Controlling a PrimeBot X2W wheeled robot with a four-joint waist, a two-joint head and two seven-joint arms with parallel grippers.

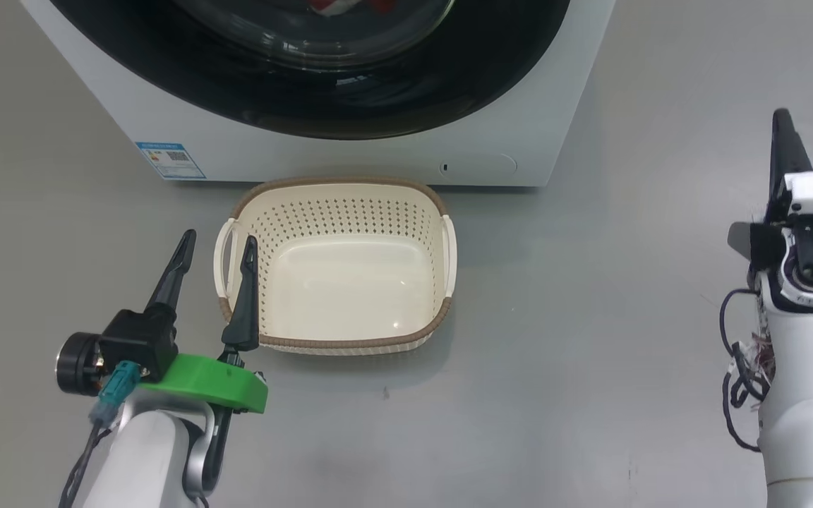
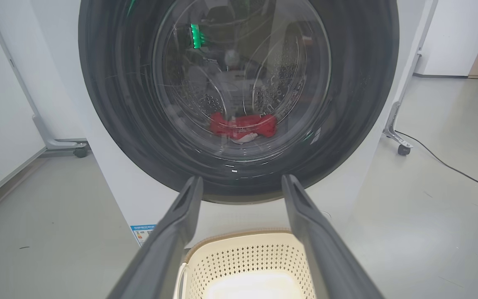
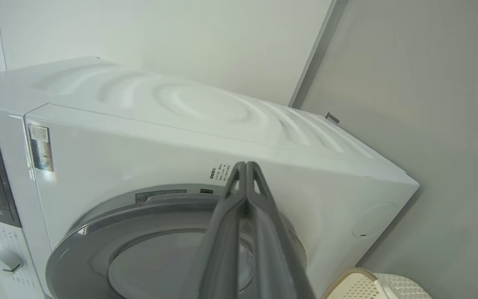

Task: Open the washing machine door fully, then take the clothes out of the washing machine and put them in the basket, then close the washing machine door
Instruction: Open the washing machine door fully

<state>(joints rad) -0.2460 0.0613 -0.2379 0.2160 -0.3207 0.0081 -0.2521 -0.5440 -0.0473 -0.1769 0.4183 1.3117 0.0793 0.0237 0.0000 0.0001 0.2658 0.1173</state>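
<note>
In the head view, the washing machine (image 1: 378,159) is seen at the far side of the floor (image 1: 555,353). Its washing machine door (image 1: 308,106) lies flat against the front and is judged shut. A scrap of the red clothes (image 1: 325,7) is glimpsed behind the glass at the top edge. The basket (image 1: 339,182) is set on the floor just in front of the machine, with nothing in it. No step of the task is judged done: opening, emptying and closing are all left. The left tool (image 1: 219,241) is spread wide and released at the near left, grasping nothing. One finger overlaps the basket's left side, but contact cannot be told. The right tool (image 1: 782,123) is held at the right, well apart from the basket, clenched on nothing.

In the left wrist view, the clothes are seen low in the drum (image 2: 280,83), behind the closed door. The left tool's parted fingers frame the basket's far rim, and nothing is caught between them.

In the right wrist view, the right tool's fingers are pressed tip to tip, empty, and aimed at the machine's upper front above the door. No contact can be made out. A corner of the basket is seen at the lower right.
</note>
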